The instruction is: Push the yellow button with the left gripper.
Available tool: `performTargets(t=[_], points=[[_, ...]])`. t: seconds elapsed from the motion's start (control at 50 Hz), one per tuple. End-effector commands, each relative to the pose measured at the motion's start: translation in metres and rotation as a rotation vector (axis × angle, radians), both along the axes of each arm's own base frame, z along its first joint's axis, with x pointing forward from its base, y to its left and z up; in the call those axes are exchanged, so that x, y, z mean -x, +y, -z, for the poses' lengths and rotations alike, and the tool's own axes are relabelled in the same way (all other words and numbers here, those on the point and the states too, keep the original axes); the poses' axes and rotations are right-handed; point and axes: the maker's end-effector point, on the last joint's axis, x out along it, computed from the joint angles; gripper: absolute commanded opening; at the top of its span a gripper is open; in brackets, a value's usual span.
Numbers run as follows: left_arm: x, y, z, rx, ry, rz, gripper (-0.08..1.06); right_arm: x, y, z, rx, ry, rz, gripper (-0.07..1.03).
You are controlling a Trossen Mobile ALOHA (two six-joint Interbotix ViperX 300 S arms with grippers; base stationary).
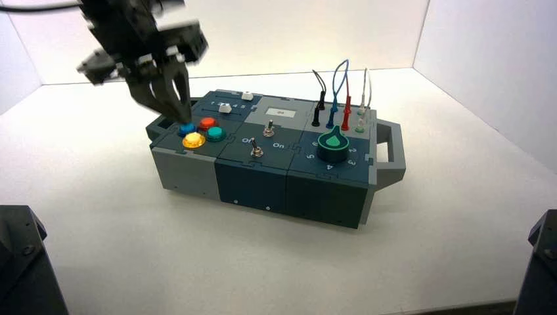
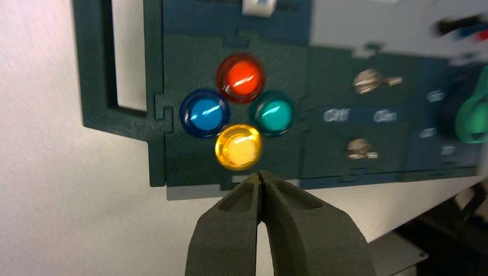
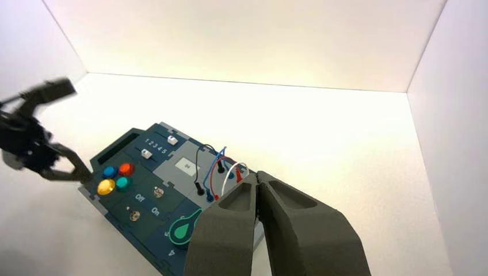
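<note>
Your left gripper [image 1: 178,111] hangs over the box's [image 1: 263,180] left end, arm coming down from the far left, fingers angled down and tips pressed together, holding nothing. In the high view the tips sit at the blue button [image 1: 186,128], just behind the yellow button [image 1: 194,140]; the left wrist view puts the closed tips [image 2: 262,179] just beside the yellow dome [image 2: 239,146], at the box's near edge. Whether they touch anything, can't tell.

The yellow button is the nearest of four in a diamond on the box's left top section: blue to its left, orange-red button [image 1: 207,123] at the far side, teal-green button [image 1: 215,133] to the right. All four are close, nearly touching, so neighbours crowd the target.

Right gripper [image 3: 258,190] is parked off to the right, well apart from the box, fingers together, empty.

Other bits: two metal toggle switches [image 1: 268,130] in the middle section, green knob [image 1: 334,146] right of them, plugged wires [image 1: 338,92] at the far right, two white sliders [image 1: 225,107] behind the buttons, grey handle [image 1: 389,146] on the right end.

Writing: "Off" and "On" between the toggles, "1 2 3 4 5" by the sliders, digits around the knob, 2, 3, 4 and 5 readable. Slider and switch settings aren't clear enough to call.
</note>
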Motion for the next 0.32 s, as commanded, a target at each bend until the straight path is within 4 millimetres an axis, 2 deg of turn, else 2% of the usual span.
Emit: performTargets(t=[0.02,0.32], points=[[-0.005,-0.002,-0.019,0.035,-0.061,-0.011,-0.03,-0.002,0.001,-0.006,-0.009,-0.013,-0.001,-0.02],[-0.006,-0.003,-0.035,0.066,-0.107,-0.021,-0.03,-0.002,0.001,-0.006,-0.01,-0.009,-0.002,-0.02]])
